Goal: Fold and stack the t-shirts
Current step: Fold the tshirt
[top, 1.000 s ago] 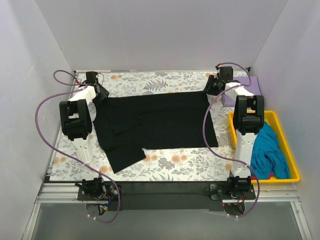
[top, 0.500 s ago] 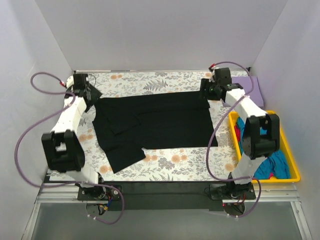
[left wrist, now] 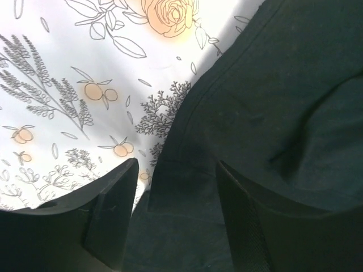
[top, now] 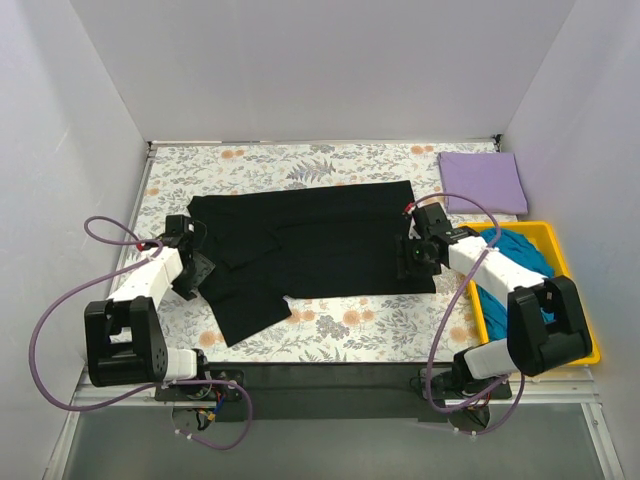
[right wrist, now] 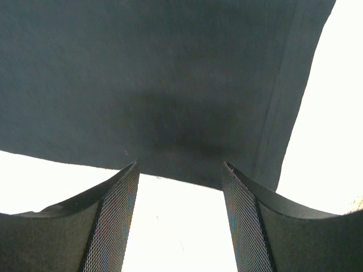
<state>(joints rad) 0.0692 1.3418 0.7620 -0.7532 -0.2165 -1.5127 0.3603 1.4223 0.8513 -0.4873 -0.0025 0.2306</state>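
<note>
Both arms have swung back from the far corners of the black t-shirt [top: 320, 245] and now sit low at its side edges. The left gripper [left wrist: 176, 164] is at the shirt's left edge, beside the sleeve area. The right gripper [right wrist: 180, 165] is at the right edge, close to the near right corner.

Left wrist view: the fingers [left wrist: 113, 215] stand apart, and the stitched hem of the black shirt runs between them, with the floral-print cloth [top: 330, 165] visible to its left. Nothing is pinched.

Right wrist view: the fingers [right wrist: 116, 221] are likewise spread, straddling the near edge of the black fabric, with its hemmed side running off at the right. Whether either pair of tips touches the cloth cannot be told from these angles.

Top view: the black shirt lies across the middle of the floral cloth with its far side and sleeve folded in, the other sleeve angled toward the near left. A folded lavender t-shirt [top: 482, 180] rests at the far right corner. A teal t-shirt [top: 520, 250] lies bunched in the yellow tray [top: 592, 345], partly hidden by the right arm.
</note>
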